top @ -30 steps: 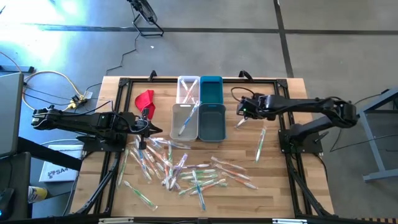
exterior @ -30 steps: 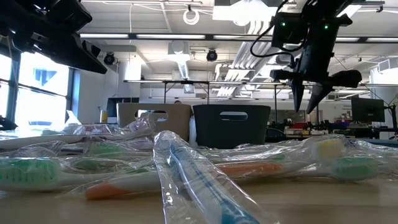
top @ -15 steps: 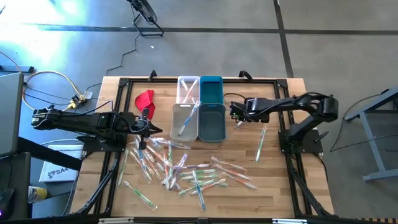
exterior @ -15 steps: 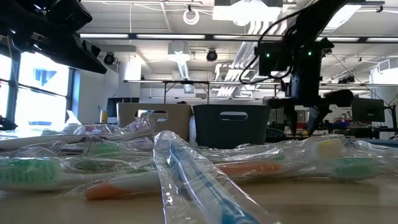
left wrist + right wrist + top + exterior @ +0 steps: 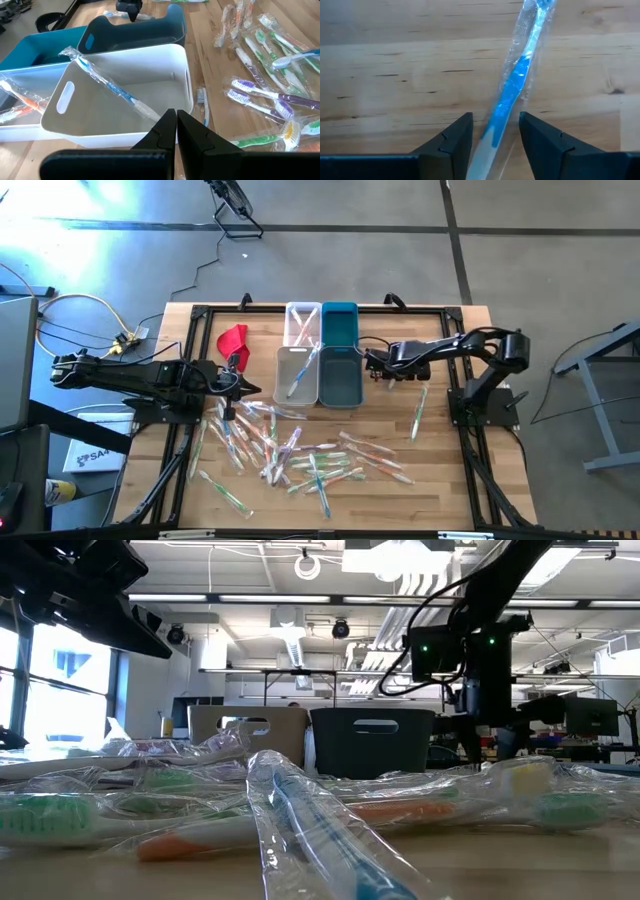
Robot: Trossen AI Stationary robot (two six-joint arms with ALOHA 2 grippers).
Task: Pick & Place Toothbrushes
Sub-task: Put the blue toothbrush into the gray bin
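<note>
The pale wooden surface [image 5: 440, 430] with its black frame stands on a grey concrete floor, and the level view looks past it into a bright workshop of ceiling lights and desks. At the surface's middle sit four small rectangular plastic bins: a clear white one [image 5: 302, 323] and a bright teal one [image 5: 339, 322] at the back, a larger white one [image 5: 296, 373] and a dark teal one [image 5: 340, 376] in front.

A loose heap of thin toothbrushes in clear plastic wrappers [image 5: 300, 455], with pink, orange, green, blue and purple handles, lies scattered across the near half. One blue-handled wrapped brush [image 5: 107, 85] leans inside the larger white bin.

The left arm waits low over the surface beside a crumpled red cloth [image 5: 233, 338], its left end effector [image 5: 176, 129] pinched shut and empty, pointing at the white bin.

The right arm reaches in from the right side, and its right end effector [image 5: 495, 131] is down at the surface just right of the dark teal bin. Its fingers stand part-open, straddling a single blue-and-white toothbrush in a clear wrapper [image 5: 512, 90] that lies flat on the wood; whether they touch it yet I cannot tell.

The step in hand looks like the grasp of this stray brush. The next move probably calls for closing squarely on the slim handle without letting the slick wrapper slide, then lifting it and carrying it to a bin.
</note>
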